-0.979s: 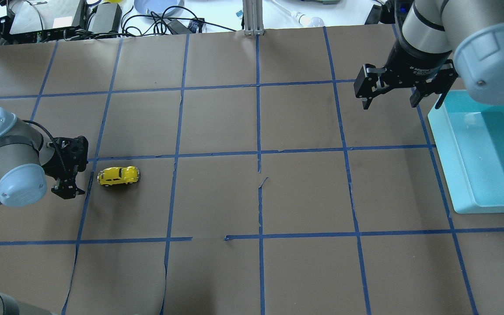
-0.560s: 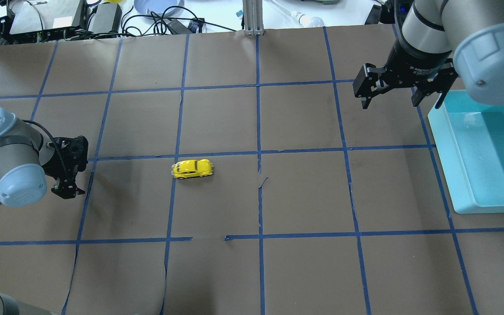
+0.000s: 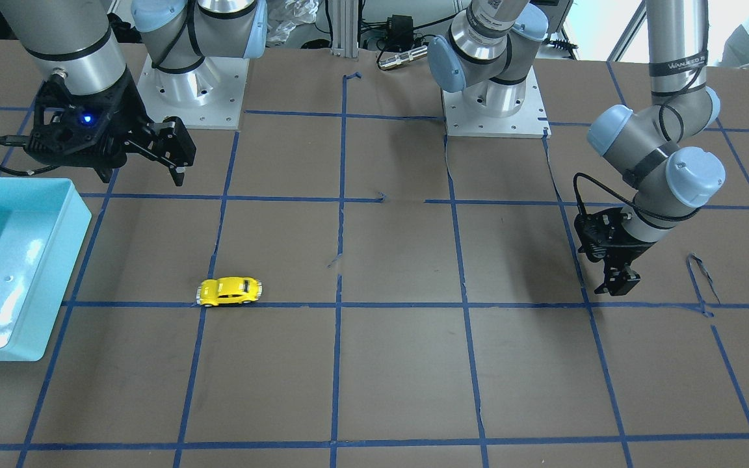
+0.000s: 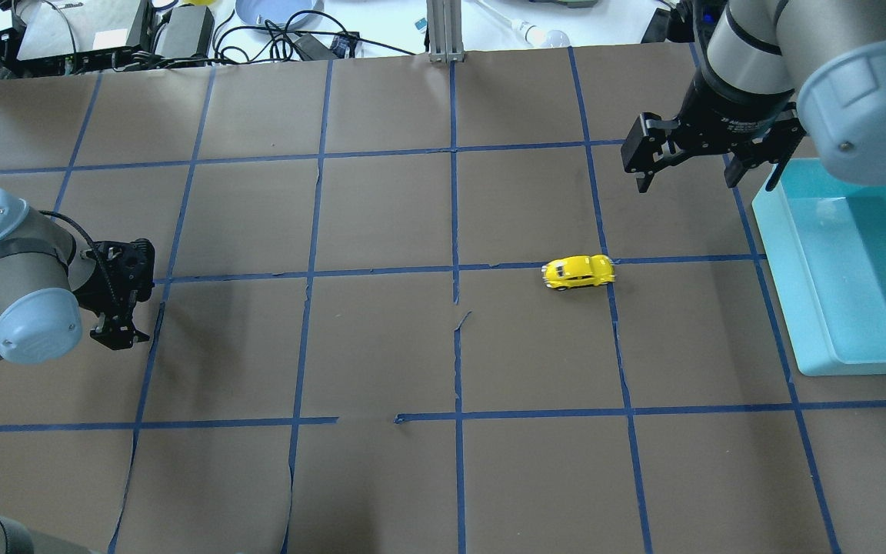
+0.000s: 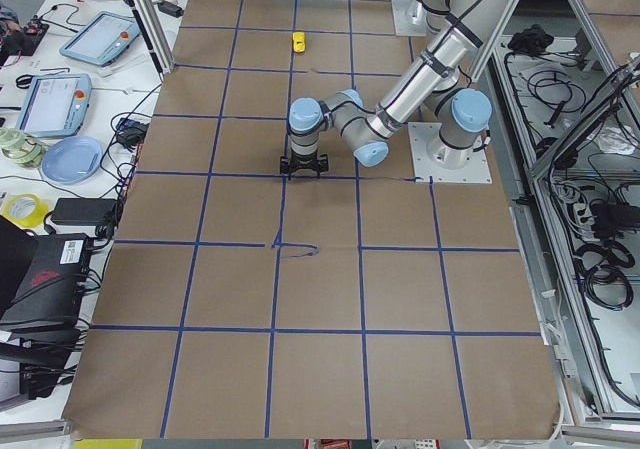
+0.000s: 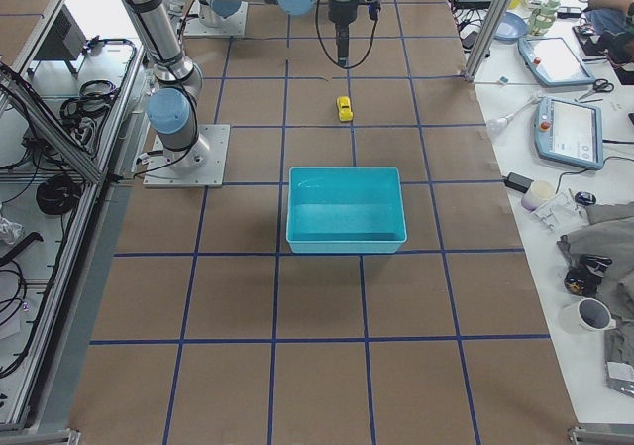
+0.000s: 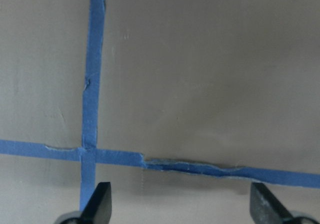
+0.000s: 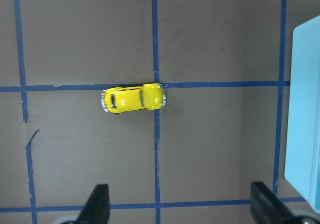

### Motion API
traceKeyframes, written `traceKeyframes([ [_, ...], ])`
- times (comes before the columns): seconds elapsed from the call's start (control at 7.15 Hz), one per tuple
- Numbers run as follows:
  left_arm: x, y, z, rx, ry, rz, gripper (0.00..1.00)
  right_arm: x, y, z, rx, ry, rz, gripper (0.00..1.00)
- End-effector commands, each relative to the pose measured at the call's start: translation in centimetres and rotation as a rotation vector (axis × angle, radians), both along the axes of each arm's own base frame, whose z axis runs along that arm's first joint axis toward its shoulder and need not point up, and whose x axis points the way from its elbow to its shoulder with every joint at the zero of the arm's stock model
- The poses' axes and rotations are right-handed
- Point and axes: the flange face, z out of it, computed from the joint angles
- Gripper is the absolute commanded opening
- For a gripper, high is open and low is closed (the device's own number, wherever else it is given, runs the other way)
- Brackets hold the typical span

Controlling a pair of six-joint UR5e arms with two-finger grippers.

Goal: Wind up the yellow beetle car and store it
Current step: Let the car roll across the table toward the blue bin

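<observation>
Hanging wide open and empty above the desk (image 4: 381, 346), the right claw (image 4: 687, 178) is the nearer of the two to the yellow beetle car (image 4: 578, 272). The left claw (image 4: 114, 335) is well apart at the far side, also spread with nothing between its fingers.

The car stands on its wheels on a blue tape line (image 8: 75, 88), touching neither the right claw nor the teal bin (image 4: 795, 292).

The main risk, as I judge it, is the wheels. A finger landing on one end would nudge the car, and it could roll out of the grip or on toward the bin wall, all the more if any spring tension is left. The wrist view also shows the fingers spread along the same line as the car's length, so closing that way would press on bumper and tail, a poor and slippery hold. Turning the wrist to pinch the flanks looks safer.

The car's long axis runs along the tape, from the left arm's side to the right's. Its nose seems to face the bin, though it is small enough that I am not certain.
</observation>
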Motion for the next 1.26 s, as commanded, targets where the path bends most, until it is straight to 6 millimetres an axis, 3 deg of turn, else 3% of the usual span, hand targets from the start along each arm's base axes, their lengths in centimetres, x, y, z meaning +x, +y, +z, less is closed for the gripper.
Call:
traceKeyframes([
  [0.0, 0.0, 0.0, 0.2, -0.005, -0.003, 0.000, 0.97, 0.0, -0.2, -0.3, 0.005, 0.000, -0.002, 1.00],
  [0.28, -0.9, -0.3, 1.6, -0.029, -0.003, 0.056, 0.96, -1.2, -0.5, -0.4, 0.008, 0.000, -0.022, 1.00],
  [0.42, -1.5, -1.1, 3.8, -0.072, -0.015, 0.111, 0.94, -1.7, -0.8, -0.7, 0.012, 0.002, -0.033, 1.00],
  [0.56, -3.2, -2.6, 7.1, -0.100, -0.026, 0.085, 0.91, -2.2, -2.3, -3.1, 0.056, 0.002, -0.041, 1.00],
  [0.7, -5.2, -4.0, 10.4, -0.060, 0.001, 0.188, 0.91, -3.2, -2.6, -3.3, 0.060, -0.004, -0.048, 1.00],
  [0.84, -8.5, -5.3, 14.4, -0.046, 0.012, 0.270, 0.92, -4.6, -3.7, -3.1, 0.009, 0.002, 0.049, 1.00],
  [0.98, -12.1, -6.2, 18.3, -0.018, 0.023, 0.368, 0.92, -5.6, -4.8, -2.8, -0.054, 0.026, 0.240, 1.00],
  [1.12, -15.9, -6.4, 21.7, -0.010, 0.031, 0.525, 0.93, -6.2, -5.7, -4.2, -0.028, 0.031, 0.408, 1.00],
])
